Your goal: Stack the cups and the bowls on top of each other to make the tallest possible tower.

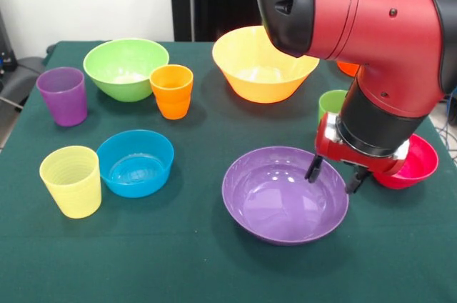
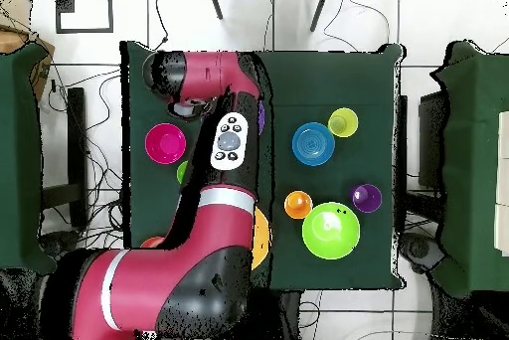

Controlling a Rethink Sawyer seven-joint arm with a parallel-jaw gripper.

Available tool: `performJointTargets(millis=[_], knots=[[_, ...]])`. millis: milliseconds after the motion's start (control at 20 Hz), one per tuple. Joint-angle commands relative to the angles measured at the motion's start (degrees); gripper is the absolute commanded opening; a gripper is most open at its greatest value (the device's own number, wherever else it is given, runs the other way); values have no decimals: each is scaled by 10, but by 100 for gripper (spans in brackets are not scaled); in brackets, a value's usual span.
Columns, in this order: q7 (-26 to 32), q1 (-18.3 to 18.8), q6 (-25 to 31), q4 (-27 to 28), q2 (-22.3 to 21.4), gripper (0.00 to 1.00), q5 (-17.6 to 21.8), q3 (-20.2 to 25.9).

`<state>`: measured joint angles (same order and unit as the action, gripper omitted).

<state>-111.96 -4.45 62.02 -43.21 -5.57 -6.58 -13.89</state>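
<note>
Straddling the purple bowl's (image 1: 285, 194) right rim, the end effector (image 1: 335, 176) seems parted, one finger inside, one outside, not yet clenched. That bowl sits on the green bench (image 1: 178, 260), probably light, stiff and slippery; the thin rim suits pinching.

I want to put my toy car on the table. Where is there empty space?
The widest bare cloth runs along the front edge, below the yellow cup, blue bowl and purple bowl. Another patch lies mid-table, between the orange cup, the blue bowl and the purple bowl. It is crowded on the right, where the hand sits at the purple bowl's rim beside the pink-red bowl.
</note>
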Motion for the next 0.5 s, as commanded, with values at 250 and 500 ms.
performJointTargets(millis=[250, 500], knots=[[-17, -3, -57, -105, -40, 100, 12, 54], [-9, 0, -54, -137, -80, 100, 7, 56]])
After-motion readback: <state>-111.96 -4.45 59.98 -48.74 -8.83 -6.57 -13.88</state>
